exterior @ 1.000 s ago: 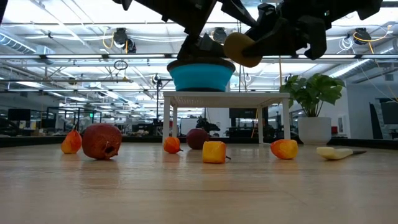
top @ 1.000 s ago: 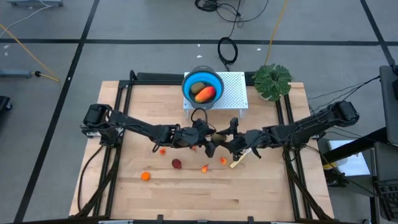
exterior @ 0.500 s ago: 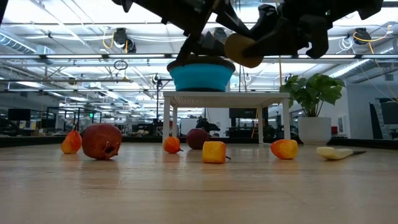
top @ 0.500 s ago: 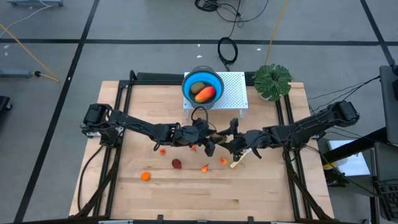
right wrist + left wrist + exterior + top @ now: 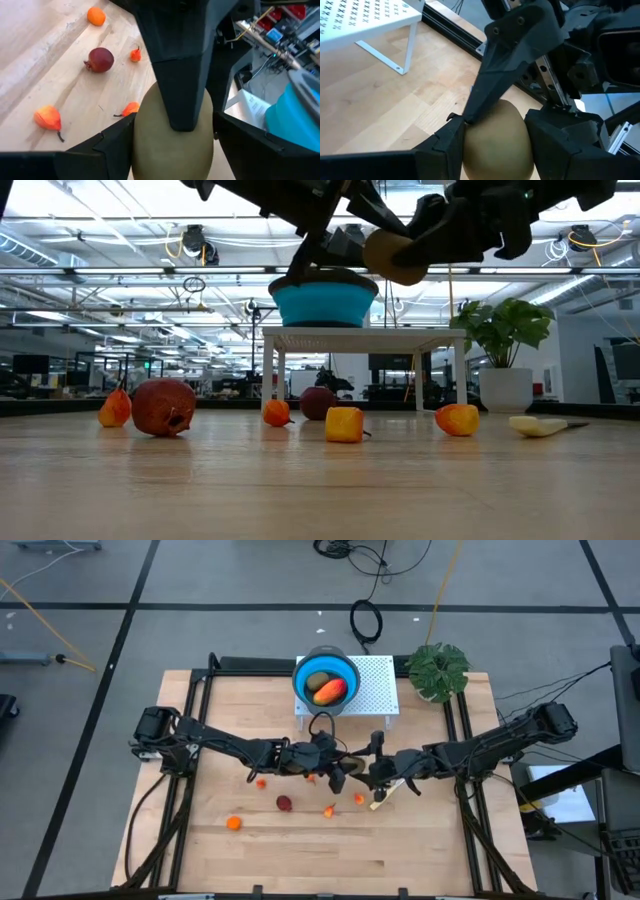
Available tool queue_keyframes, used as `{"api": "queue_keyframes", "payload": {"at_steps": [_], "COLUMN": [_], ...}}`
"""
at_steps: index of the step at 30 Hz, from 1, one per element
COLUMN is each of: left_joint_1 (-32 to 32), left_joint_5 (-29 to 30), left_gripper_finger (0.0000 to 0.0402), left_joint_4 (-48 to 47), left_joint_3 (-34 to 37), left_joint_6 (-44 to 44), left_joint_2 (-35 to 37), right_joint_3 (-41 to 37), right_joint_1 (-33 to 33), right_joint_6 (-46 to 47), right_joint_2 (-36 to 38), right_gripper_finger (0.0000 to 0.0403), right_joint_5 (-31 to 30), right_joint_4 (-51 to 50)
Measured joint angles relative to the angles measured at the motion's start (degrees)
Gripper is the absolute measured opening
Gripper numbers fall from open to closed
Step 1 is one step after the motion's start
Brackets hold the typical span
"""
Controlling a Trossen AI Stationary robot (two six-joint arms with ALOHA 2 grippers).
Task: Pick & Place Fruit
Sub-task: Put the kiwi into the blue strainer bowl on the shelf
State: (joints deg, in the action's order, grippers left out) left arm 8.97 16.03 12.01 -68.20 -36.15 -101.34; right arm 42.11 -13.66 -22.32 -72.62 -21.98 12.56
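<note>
Wood makes up the counter point(image 5: 200, 850), and two dark arms reach in from its left and right edges to meet above its middle. At the middle of the far edge stands a white perforated stand point(image 5: 380, 680), with a blue bowl point(image 5: 297, 680) on the part of it nearer the counter's left edge. A green leafy plant point(image 5: 438, 670) sits by the far right corner.

Over the middle of the counter, well clear of the wood, a brownish-green oval fruit point(image 5: 393, 258) hangs between the two tools. The left tool point(image 5: 495, 145) holds it, one dark finger pressed flush against each side. The right tool point(image 5: 174, 145) straddles the same oval from the opposite direction; whether it grips the fruit or only stands loose around it cannot be told.

Inside the bowl lie a second brownish-green oval point(image 5: 319, 680) and the long red-orange-yellow piece point(image 5: 331, 692), touching each other.

A yellowish knife point(image 5: 385, 798) lies on the counter under the right arm, just toward the near edge from the tools. One dark red ball point(image 5: 163, 406) rests on the wood between the middle and the near edge; a second dark red ball point(image 5: 318, 402) sits farther back, toward the stand.

Small orange bits are scattered on the near half: one point(image 5: 233, 823) toward the near left, two point(image 5: 261, 782) under the left arm, and two more point(image 5: 330, 810) point(image 5: 359, 799) below the meeting tools, apart from each other.
</note>
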Motion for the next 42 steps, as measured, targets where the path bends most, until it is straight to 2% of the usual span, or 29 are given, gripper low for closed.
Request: {"api": "queue_keyframes", "payload": {"at_steps": [6,10,18,24,32,37,42], "left_joint_1": [0.1,0.2,0.2,0.1,0.0,0.0,0.0], "left_joint_5": [-0.4,-0.4,-0.1,1.2,2.0,2.7,5.9], "left_gripper_finger": [0.0181,0.0181,0.0181,0.0181,0.0181,0.0181,0.0181], "left_joint_4": [-1.0,-3.4,-8.8,-12.5,-14.3,-14.4,-17.3], "left_joint_3": [0.0,-0.2,-0.2,-0.1,-1.5,-5.0,-10.7], "left_joint_6": [-0.1,-0.1,0.3,0.4,2.7,7.3,12.7], "left_joint_2": [0.0,0.0,0.0,0.0,0.2,0.3,0.3], "right_joint_3": [0.1,0.1,0.1,0.0,0.0,0.0,0.0], "right_joint_1": [-0.4,-1.6,-3.3,-4.5,-4.4,-4.4,-4.4], "right_joint_6": [5.8,6.3,9.7,13.2,23.8,26.2,26.2], "right_joint_2": [0.0,0.0,0.3,3.3,10.9,15.4,18.7], "right_gripper_finger": [0.0283,0.0291,0.0295,0.0289,0.0237,0.0185,0.0124], "right_joint_5": [-0.6,-0.9,-1.4,-2.8,-1.9,0.0,3.5], "right_joint_4": [-2.7,-4.1,-8.2,-12.3,-25.5,-31.1,-32.8]}}
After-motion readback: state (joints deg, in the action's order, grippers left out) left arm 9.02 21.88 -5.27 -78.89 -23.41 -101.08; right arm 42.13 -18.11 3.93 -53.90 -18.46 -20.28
